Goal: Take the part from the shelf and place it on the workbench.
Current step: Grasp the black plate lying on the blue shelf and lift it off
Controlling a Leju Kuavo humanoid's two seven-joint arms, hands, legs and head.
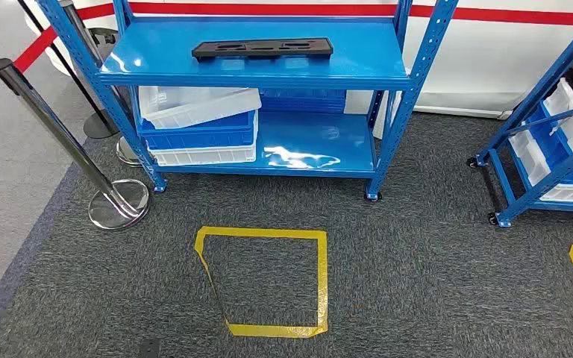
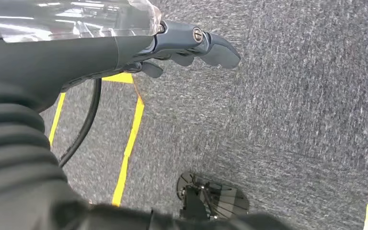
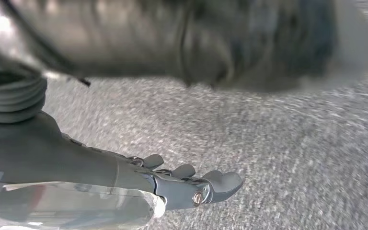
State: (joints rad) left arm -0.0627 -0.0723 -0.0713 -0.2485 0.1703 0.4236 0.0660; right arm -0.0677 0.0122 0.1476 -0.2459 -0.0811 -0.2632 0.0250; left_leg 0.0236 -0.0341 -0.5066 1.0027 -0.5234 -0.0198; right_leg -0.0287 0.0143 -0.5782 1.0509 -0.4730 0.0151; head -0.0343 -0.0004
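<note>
A long flat black part [image 1: 262, 49] with several cut-outs lies on the top board of the blue shelf [image 1: 254, 71], ahead of me at the far middle of the head view. My left hand [image 2: 187, 44] hangs above the grey carpet, fingers stretched out and apart, with nothing in it. My right hand [image 3: 187, 184] also hangs over the carpet, fingers extended and empty. Both hands are far from the part.
White and blue bins [image 1: 198, 123] are stacked on the lower shelf board. A chrome stanchion [image 1: 116, 203] stands at the left. A second blue rack [image 1: 559, 142] is at the right. A yellow tape square [image 1: 268, 280] marks the carpet before the shelf.
</note>
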